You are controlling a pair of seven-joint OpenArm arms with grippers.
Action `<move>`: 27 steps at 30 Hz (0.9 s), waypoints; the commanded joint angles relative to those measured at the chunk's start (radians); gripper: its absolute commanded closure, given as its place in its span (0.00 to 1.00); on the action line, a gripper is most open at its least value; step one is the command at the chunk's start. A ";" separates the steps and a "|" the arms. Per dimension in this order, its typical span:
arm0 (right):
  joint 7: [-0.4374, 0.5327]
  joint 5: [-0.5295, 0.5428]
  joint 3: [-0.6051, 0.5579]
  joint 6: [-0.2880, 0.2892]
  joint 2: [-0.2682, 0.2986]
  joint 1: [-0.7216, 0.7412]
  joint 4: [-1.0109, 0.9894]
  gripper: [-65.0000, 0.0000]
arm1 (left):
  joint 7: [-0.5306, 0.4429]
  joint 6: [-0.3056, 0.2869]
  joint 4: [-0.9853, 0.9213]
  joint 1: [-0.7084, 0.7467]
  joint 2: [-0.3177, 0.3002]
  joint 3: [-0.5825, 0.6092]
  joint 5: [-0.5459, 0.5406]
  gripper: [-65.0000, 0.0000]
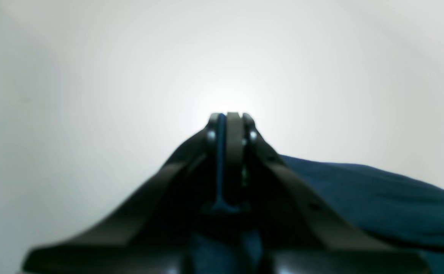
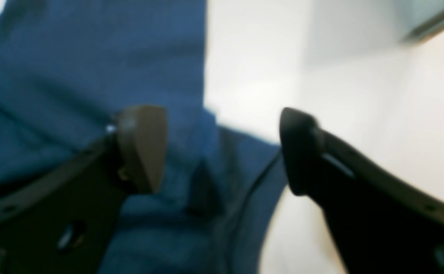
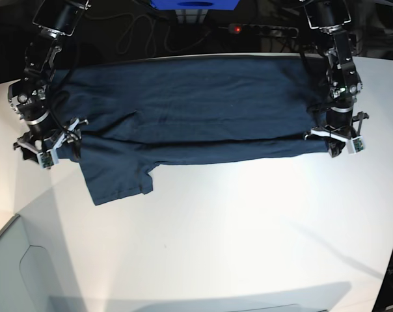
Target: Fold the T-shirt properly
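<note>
The dark navy T-shirt (image 3: 196, 110) lies across the far half of the white table (image 3: 248, 227), doubled over lengthwise, with one short sleeve (image 3: 115, 179) sticking out toward the front left. My left gripper (image 3: 335, 144) is at the shirt's right end. In the left wrist view, my left gripper (image 1: 231, 116) is shut with a thin strip of blue cloth pinched between its fingers, and more of the T-shirt (image 1: 377, 198) trails to the right. My right gripper (image 3: 53, 153) is at the shirt's left end. The right wrist view shows my right gripper (image 2: 222, 148) open, its fingers wide apart over the T-shirt (image 2: 73, 76).
A blue box (image 3: 193, 5), cables and a power strip with a red light (image 3: 235, 28) sit behind the table's far edge. A grey panel (image 3: 14, 273) stands at the front left corner. White tabletop stretches in front of the shirt.
</note>
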 commanded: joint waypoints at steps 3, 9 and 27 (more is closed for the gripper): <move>0.020 0.015 -0.001 0.006 0.010 0.015 0.063 0.20 | -0.022 0.003 0.013 -0.010 -0.013 -0.005 -0.004 1.00; -0.063 0.012 -0.092 0.006 0.008 0.161 -0.055 0.20 | -0.022 0.003 0.011 -0.010 -0.013 -0.005 -0.004 1.00; -0.075 0.012 -0.100 0.000 0.010 0.445 -0.592 0.41 | -0.022 0.003 0.011 -0.014 -0.013 -0.005 -0.002 1.00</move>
